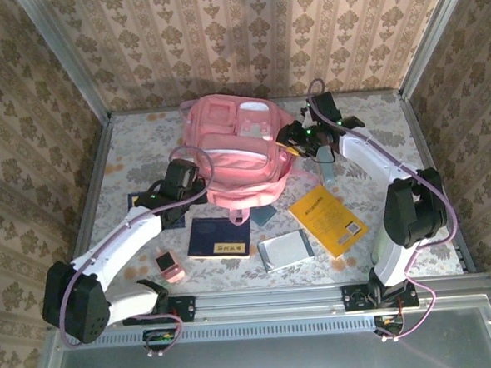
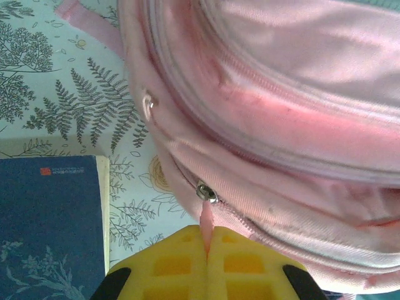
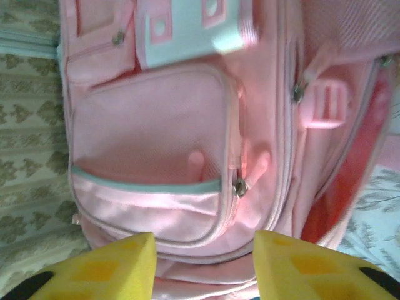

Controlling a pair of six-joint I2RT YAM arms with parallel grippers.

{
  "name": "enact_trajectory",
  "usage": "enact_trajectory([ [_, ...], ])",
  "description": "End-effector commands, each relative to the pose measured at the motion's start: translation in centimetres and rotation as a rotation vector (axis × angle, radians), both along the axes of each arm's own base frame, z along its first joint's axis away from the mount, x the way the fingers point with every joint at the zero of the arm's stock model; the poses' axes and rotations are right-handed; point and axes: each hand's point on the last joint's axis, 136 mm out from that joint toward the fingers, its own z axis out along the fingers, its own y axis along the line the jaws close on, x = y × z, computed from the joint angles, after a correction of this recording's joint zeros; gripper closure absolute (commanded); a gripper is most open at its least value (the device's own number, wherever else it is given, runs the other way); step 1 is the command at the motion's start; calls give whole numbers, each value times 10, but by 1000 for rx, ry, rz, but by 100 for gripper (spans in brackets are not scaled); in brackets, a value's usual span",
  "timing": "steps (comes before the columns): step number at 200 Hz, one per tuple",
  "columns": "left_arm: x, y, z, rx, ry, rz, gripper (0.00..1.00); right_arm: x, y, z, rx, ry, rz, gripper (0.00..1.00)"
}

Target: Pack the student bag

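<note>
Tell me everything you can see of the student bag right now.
The student bag is soft pink fabric with pale panels, zipped front pockets and pink straps. It lies front-up on the table, far middle, its opening gaping only along the right side. The left claw is shut on its pink zip pull; the right claw stands open by the front pocket.

Student bag (image 1: 237, 151) sits upper centre of the top view, on the table (image 1: 135, 153). Left gripper (image 1: 181, 184) at the bag's lower-left edge, on the zip pull (image 2: 205, 224). Right gripper (image 1: 295, 136) just beside the bag's right side. Below the bag, left to right: small gadget (image 1: 169, 265), closed book (image 1: 220, 237), notebook (image 1: 284, 250), tilted book (image 1: 327, 221). Another book (image 1: 136, 201) lies partly under the left arm.
</note>
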Motion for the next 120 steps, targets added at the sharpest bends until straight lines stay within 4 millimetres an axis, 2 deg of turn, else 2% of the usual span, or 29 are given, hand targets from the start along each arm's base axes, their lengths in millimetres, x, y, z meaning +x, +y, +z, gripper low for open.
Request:
enact_trajectory([
  [1,1,-14,24,-55,-68,-19,100,-16,-20,29,-134,-63,-30,50],
  [17,0,-19,29,-51,-80,-37,100,-29,-12,39,-90,-76,-34,50],
  [52,-3,-33,40,-70,-96,-72,100,-66,32,49,37,-7,-15,54],
  [75,-5,-42,48,-79,-110,-93,100,-92,64,36,85,78,-17,58],
  [103,-8,-51,63,-88,-135,-116,100,-105,93,23,211,170,-73,63],
  [120,-10,-56,71,-97,-151,-129,100,-106,108,20,302,184,-99,59],
])
